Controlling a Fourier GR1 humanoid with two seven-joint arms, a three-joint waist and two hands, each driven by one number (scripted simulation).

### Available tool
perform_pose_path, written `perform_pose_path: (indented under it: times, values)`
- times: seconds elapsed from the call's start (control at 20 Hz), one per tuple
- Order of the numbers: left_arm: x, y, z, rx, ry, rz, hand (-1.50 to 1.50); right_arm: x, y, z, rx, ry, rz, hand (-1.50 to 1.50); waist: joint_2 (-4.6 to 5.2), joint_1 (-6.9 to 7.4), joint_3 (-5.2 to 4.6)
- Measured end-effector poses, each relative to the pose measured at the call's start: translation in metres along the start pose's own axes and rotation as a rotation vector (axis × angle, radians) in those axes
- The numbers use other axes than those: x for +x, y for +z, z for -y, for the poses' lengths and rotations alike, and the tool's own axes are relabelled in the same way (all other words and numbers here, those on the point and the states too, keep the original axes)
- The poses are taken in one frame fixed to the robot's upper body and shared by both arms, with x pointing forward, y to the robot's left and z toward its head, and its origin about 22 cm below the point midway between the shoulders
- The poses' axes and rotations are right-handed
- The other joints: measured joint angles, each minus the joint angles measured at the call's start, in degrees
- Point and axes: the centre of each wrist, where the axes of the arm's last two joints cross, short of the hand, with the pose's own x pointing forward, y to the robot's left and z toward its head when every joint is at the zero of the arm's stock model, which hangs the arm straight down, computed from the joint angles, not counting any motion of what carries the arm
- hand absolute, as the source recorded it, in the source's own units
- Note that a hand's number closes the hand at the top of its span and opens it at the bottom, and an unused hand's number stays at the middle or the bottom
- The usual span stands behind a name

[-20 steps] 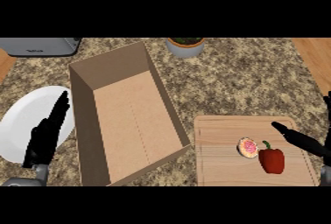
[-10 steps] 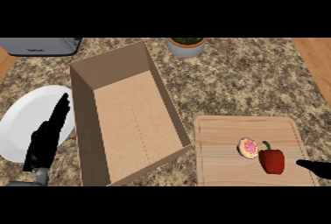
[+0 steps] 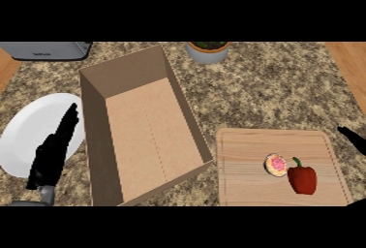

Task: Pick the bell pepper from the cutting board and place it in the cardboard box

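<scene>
1. The bell pepper [image 3: 302, 179] stands on the cutting board [image 3: 243, 189], beside a small round slice [image 3: 275, 164]; grasp it from above without nudging that slice
2. Right robot hand [image 3: 353, 139] barely shows at the edge; its fingers probably aren't closed, I cannot tell
3. Left robot hand [image 3: 55, 150] rests spread over the plate [image 3: 25, 127], beside the cardboard box [image 3: 143, 126]

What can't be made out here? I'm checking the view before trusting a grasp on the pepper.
- Right hand, head view: cut off by the right edge, so its finger pose is unreadable.
- Cardboard box: its near wall hides part of the floor.
- Small round item beside the bell pepper: too small to identify.
- Left hand covers part of the white plate.
</scene>
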Motion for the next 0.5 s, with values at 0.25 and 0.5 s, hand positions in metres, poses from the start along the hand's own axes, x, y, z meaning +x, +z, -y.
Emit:
perform_pose_path:
  times: [0.25, 0.5]
  values:
    - [-0.002, 0.001, -0.003, -0.004, 0.004, 0.002, 0.0, 0.03, -0.004, -0.018, 0.052, 0.039, -0.073, -1.5, 0.0, 0.07, 0.1]
    - [-0.001, 0.001, 0.0, -0.001, -0.001, -0.002, 0.0, 0.036, -0.007, -0.033, 0.056, 0.058, -0.127, -1.5, -0.04, -0.2, 0.14]
